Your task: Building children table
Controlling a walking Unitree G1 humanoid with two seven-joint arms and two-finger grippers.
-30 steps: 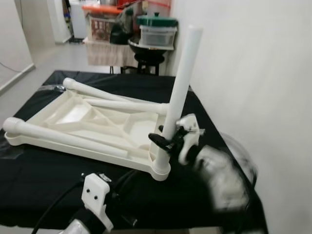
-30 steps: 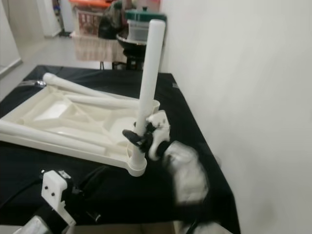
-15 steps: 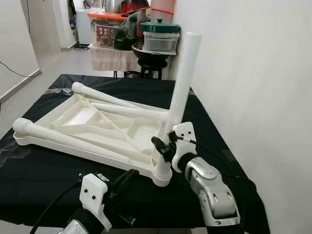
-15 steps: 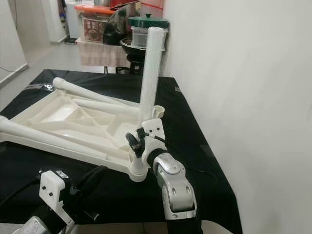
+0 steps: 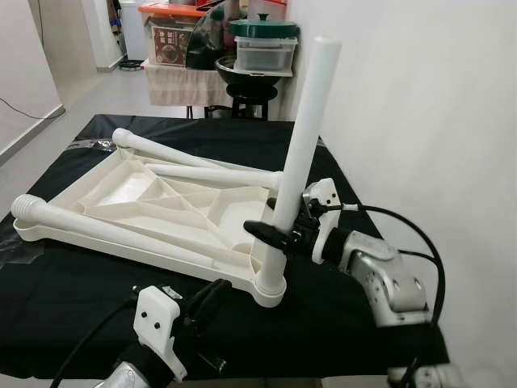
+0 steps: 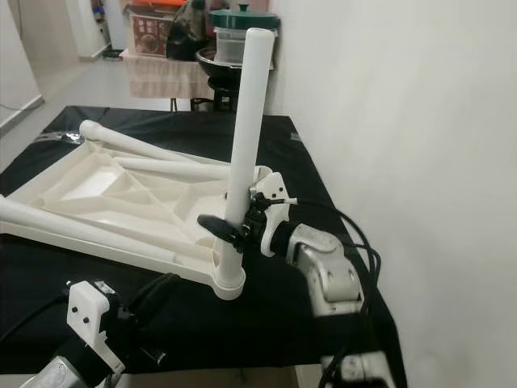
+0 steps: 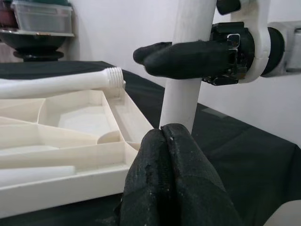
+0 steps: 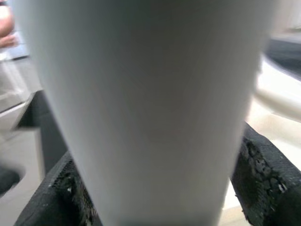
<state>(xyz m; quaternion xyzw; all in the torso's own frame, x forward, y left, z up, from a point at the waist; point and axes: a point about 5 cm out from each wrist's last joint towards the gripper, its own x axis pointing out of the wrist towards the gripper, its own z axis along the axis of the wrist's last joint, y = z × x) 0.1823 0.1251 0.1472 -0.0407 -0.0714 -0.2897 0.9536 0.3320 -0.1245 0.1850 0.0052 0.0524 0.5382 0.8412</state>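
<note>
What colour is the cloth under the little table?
Black. The cloth under the upside-down table top shows best in the left eye view.

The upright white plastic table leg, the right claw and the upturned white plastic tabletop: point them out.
Upright white plastic table leg (image 5: 305, 137), left eye view, mid-shaft.
Right claw (image 5: 279, 235), left eye view, between fingertips.
Upturned white plastic tabletop (image 5: 129, 182), left eye view, ribbed underside.

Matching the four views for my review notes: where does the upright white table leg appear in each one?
Left eye view: upright table leg right of centre, right gripper clamped low on it.
Right eye view: leg centre.
Left wrist view: leg beyond the shut left gripper.
Right wrist view: leg close up, between the jaws.
Shared landmark: upturned white tabletop.
</note>
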